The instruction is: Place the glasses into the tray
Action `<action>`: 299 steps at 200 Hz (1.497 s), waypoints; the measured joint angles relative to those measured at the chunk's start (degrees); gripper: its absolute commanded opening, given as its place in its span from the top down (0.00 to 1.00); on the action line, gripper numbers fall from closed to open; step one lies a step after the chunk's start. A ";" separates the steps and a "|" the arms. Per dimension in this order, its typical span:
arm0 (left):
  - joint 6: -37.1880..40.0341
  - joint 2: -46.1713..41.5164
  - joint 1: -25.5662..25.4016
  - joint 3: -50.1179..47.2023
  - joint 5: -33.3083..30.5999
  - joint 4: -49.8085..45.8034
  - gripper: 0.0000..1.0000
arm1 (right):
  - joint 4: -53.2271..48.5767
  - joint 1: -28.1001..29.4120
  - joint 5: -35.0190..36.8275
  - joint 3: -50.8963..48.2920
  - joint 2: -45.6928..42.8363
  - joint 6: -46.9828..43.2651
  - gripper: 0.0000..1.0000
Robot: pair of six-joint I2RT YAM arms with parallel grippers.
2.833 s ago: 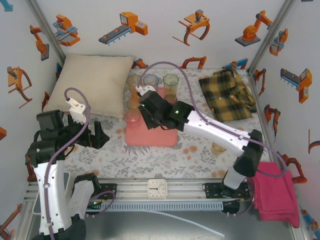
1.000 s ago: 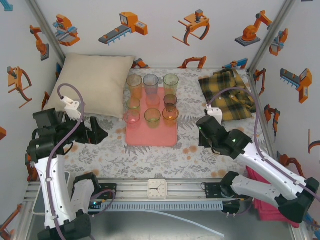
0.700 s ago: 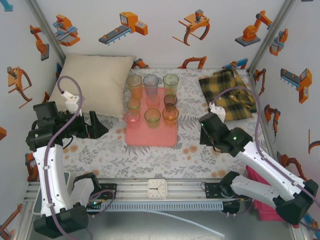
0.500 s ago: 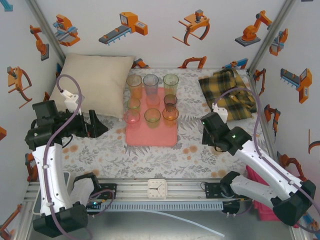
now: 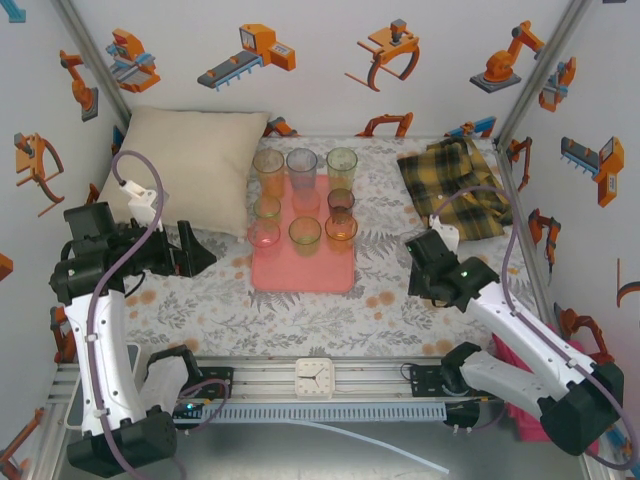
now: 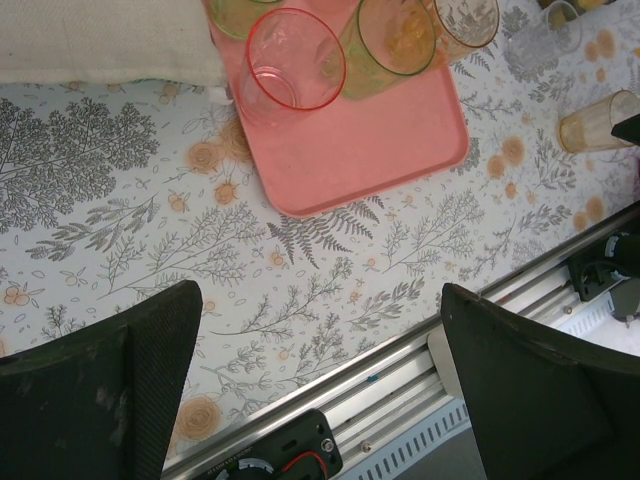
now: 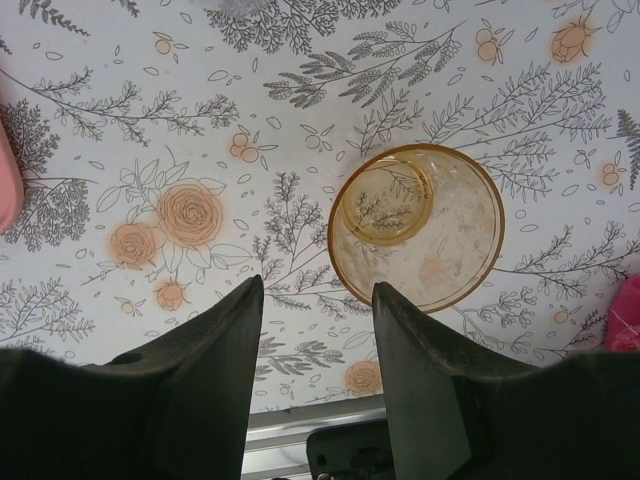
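Left gripper (image 5: 196, 251): held above the table (image 5: 300, 315) to the left of the tray (image 5: 303, 270), near the cream pillow (image 5: 190, 165); fingers spread wide, nothing between them, as the left wrist view confirms.

Right gripper (image 7: 318, 340): held above the table to the right of the tray; fingers partly parted with bare tablecloth showing in the gap; nothing pinched. An amber glass (image 7: 415, 225) stands upright on the table just beyond the tip of the right-hand finger, to one side of the gap and not between the fingers; no contact seen. It also appears at the right of the left wrist view, well clear of the tray.

Tray: flat on the table at centre; six glasses (image 5: 304, 232) stand upright on it, namely pink, green, small green, small orange, smoky and orange. Three taller ones (orange, clear grey, green) stand in a row at its far end; whether their bases rest on the tray cannot be determined.

A plaid shirt (image 5: 455, 190) lies at the far right of the table, apart from the tray.
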 measured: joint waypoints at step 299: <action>-0.92 -1.33 0.00 -2.71 0.00 1.07 0.03 | 8.22 -4.98 -3.54 -3.26 10.08 -1.81 0.75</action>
